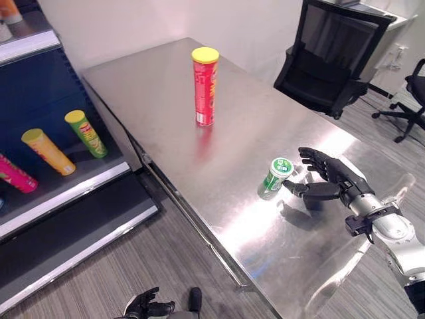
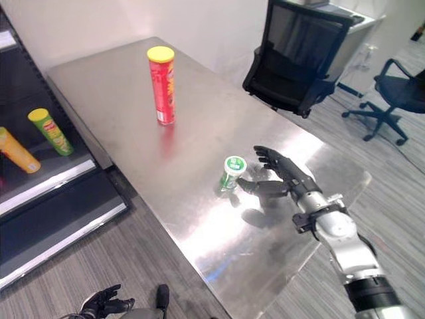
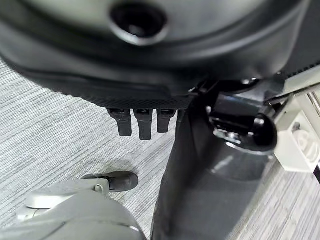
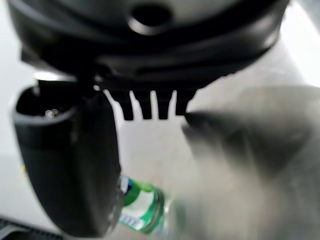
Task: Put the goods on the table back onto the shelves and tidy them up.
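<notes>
The small green-and-white container (image 1: 275, 177) stands on the metal surface (image 1: 166, 80), well in from its edges, upright on its base. The right hand sits just beside the container, on the side away from the shelves (image 1: 66, 193). Its fingers are spread and extended, and its thumb reaches toward the container's lower body; contact cannot be confirmed. The hand holds nothing. The container therefore lies directly ahead of the open palm, just beyond the thumb's tip, with its long axis close to upright.

The left hand (image 1: 147, 306) hangs low over the floor, well apart from the surface, fingers loosely relaxed. The right hand is the nearer hand by far.

The red can (image 1: 204, 86) stands upright farther back on the surface, well apart from both hands.
</notes>
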`<state>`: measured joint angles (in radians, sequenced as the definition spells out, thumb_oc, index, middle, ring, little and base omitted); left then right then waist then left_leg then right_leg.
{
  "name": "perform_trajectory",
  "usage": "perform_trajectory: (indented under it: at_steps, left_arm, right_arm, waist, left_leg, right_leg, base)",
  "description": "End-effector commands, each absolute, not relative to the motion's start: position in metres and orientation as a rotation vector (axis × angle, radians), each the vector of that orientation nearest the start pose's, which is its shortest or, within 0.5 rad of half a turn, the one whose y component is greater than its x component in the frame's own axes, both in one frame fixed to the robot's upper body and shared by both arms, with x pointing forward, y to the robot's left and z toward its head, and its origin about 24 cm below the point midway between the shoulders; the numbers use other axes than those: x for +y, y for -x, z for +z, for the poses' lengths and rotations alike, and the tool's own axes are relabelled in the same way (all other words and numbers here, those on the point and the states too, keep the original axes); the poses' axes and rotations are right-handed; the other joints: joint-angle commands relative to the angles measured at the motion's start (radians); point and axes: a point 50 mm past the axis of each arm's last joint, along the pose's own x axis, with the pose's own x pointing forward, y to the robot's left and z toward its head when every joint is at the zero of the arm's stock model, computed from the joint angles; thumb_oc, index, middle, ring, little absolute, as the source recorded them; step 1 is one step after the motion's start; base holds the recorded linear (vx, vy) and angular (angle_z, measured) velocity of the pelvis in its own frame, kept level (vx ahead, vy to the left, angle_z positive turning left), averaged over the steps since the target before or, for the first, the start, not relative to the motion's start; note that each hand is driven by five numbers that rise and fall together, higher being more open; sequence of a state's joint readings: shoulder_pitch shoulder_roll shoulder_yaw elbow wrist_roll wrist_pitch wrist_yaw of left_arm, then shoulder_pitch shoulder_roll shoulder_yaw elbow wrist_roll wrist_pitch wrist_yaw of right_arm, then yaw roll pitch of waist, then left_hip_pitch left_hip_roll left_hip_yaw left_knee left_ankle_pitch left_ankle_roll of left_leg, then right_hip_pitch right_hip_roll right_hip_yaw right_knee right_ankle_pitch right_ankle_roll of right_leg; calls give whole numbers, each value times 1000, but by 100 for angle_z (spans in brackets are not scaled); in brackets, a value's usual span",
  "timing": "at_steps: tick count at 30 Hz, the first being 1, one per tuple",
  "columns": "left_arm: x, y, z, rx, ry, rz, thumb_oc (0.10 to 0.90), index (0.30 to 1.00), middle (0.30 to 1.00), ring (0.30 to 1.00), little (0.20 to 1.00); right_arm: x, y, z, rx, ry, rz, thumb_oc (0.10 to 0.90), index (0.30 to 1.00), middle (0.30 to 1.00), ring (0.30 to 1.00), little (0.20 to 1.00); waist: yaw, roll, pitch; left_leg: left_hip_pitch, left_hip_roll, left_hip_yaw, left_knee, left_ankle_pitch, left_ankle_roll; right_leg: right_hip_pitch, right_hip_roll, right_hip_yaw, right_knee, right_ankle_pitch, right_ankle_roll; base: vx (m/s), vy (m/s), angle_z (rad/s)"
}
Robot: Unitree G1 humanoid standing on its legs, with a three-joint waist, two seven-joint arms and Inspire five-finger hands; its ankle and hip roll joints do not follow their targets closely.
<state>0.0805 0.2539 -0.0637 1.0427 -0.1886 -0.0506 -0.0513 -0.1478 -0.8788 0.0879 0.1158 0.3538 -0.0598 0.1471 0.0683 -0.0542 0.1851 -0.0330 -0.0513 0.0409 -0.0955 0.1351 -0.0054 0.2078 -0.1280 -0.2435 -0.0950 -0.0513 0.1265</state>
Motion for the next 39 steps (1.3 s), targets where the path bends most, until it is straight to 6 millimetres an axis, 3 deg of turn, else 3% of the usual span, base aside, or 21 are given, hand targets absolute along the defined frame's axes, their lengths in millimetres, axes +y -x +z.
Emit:
perform_trajectory:
  at_steps: [1,13,24,25,27,39]
  left_arm:
    - [249,-90,-151,1096,-150,117,800,900,900,900,900]
    - [250,-88,-151,1095,-158,115,800,900,900,900,900]
    - [248,-91,-150,1085,-159,109,800,900,900,900,900]
    - [248,-91,-150,1086,-161,107,800,900,900,900,900]
    - [248,-90,-150,1091,-163,106,800,900,900,900,900]
    - [257,-95,-146,1063,-183,135,800,900,900,900,900]
  right_arm:
    - [-267,-290,170,-231,625,224,800,900,900,900,900]
    - [-254,-290,170,-246,620,298,800,900,900,900,900]
    - [-237,-299,157,-201,679,378,800,900,900,900,900]
    - [-238,-299,156,-187,703,387,767,851,851,851,851]
    - [-240,-299,155,-168,744,396,400,300,300,300,300]
    - [-254,-296,170,-213,824,310,400,300,300,300,300]
  waist:
    - [30,9,-39]
    - [45,7,-38]
    - [61,3,-36]
    - [61,1,-35]
    - [61,-2,-35]
    - [46,-6,-35]
  left_leg:
    - [42,78,68,8,-89,-61]
    - [39,73,54,8,-90,-64]
    - [45,77,43,8,-88,-66]
    - [44,77,42,8,-87,-67]
    - [44,78,40,8,-87,-67]
    - [43,90,41,8,-85,-72]
  right_leg:
    - [-10,-8,-22,18,-7,47]
    - [0,-12,-46,24,-13,49]
    - [6,-5,-51,26,-20,44]
    - [6,-4,-52,27,-21,43]
    - [5,-4,-54,29,-22,43]
    - [4,3,-53,26,-26,38]
  base:
    - [0,0,0]
    - [7,-9,4]
    - [3,-6,2]
    - [7,-21,4]
    - [-2,-18,5]
    - [-8,-18,5]
